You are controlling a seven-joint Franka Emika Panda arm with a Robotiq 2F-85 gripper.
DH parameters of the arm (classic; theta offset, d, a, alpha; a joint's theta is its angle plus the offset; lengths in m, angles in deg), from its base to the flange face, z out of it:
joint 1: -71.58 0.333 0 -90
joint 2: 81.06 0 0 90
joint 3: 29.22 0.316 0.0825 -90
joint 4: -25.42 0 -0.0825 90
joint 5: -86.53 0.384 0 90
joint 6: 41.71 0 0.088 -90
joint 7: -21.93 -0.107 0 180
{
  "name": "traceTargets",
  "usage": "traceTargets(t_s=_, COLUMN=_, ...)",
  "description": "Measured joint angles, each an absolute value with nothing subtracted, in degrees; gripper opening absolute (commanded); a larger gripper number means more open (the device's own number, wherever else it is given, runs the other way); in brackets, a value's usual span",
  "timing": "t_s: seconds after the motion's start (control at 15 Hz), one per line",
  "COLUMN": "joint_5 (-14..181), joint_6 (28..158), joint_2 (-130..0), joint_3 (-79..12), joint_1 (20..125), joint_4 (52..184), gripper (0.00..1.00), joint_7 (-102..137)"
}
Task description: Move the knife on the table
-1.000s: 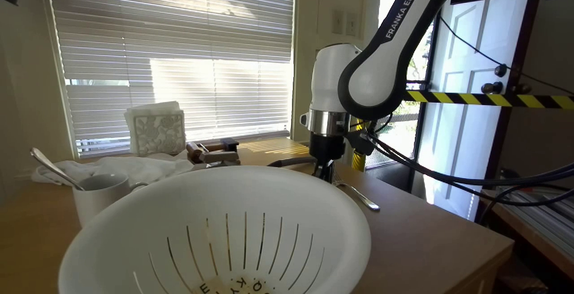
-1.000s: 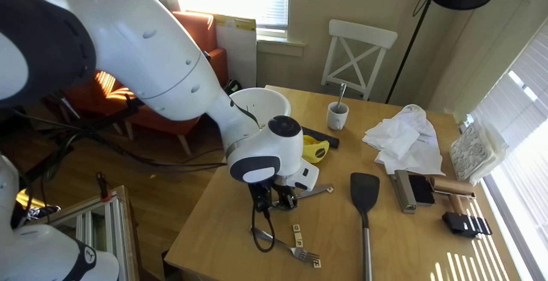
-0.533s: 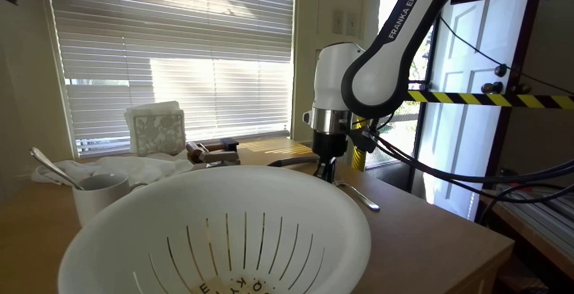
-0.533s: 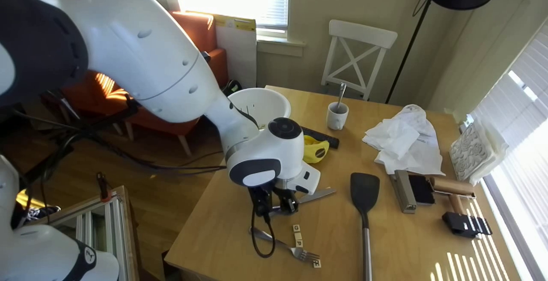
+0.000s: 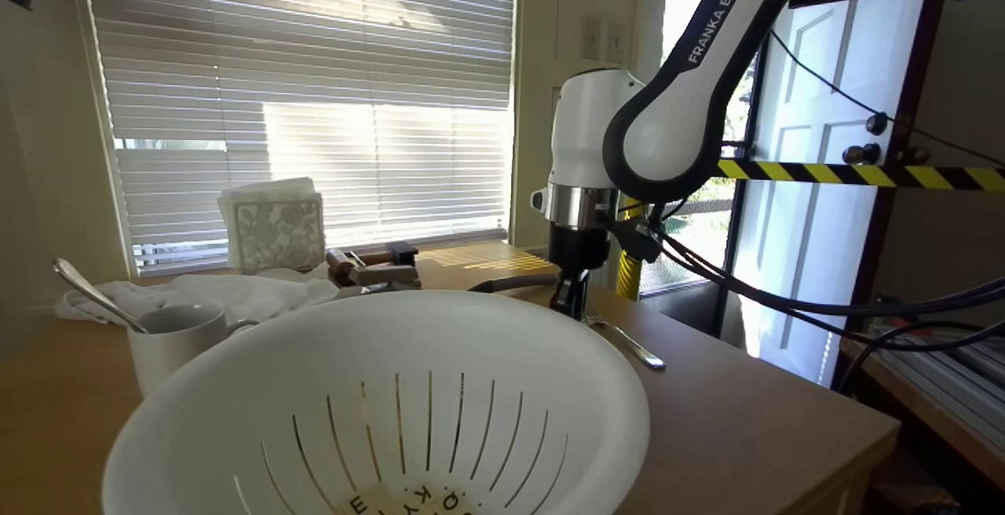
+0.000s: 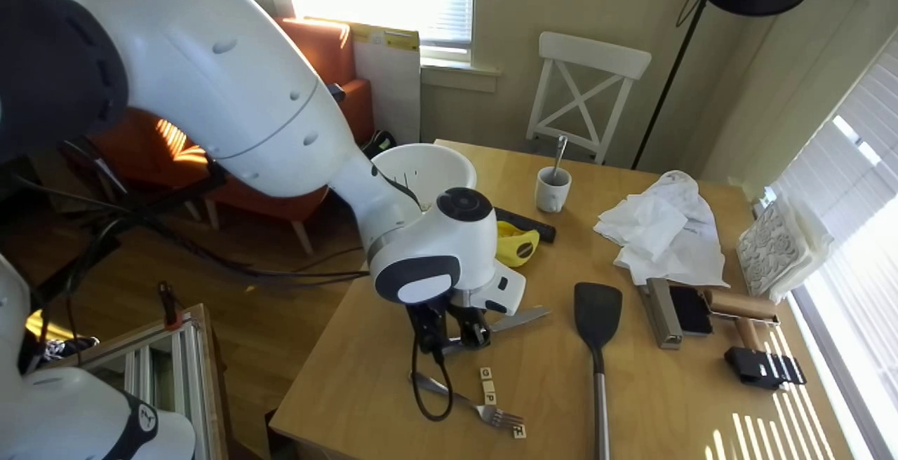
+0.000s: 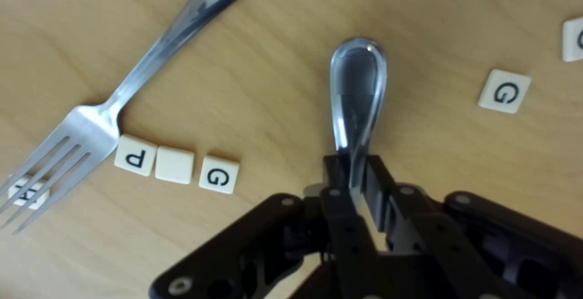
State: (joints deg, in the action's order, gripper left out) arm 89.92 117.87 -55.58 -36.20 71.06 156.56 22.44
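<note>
The metal knife (image 6: 520, 319) shows its blade past my fingers in an exterior view. Its looped handle end (image 7: 357, 75) points away from my gripper in the wrist view. My gripper (image 7: 350, 167) is shut on the knife's handle, low over the light tan table (image 6: 365, 383). The gripper also shows in an exterior view (image 5: 569, 303), where the colander rim is close in front of it. I cannot tell whether the knife touches the table. The gripped middle of the knife is partly hidden by the fingers.
A fork (image 6: 466, 404) and several letter tiles (image 7: 218, 174) lie beside the knife. A black spatula (image 6: 598, 313), yellow object (image 6: 516, 244), white colander (image 5: 440, 342), mug (image 6: 553, 190), crumpled white cloth (image 6: 652, 228) and brush-like tools (image 6: 663, 313) stand or lie around. The table edge is near.
The knife has shifted and turned slightly with my gripper; its blade tip moved a little right in an exterior view and covers a tile seen there before. The arm has moved slightly.
</note>
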Motion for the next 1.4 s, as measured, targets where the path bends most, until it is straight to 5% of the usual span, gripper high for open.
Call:
traceTargets(t_s=0.6, joint_5=65.0, joint_6=114.16, joint_2=-65.22, joint_3=-47.35, joint_1=80.94, joint_4=161.33, gripper=0.04, joint_7=5.14)
traceTargets(t_s=1.4, joint_5=38.7, joint_6=95.55, joint_2=-68.53, joint_3=-42.51, joint_1=83.37, joint_4=160.41, gripper=0.04, joint_7=-19.5)
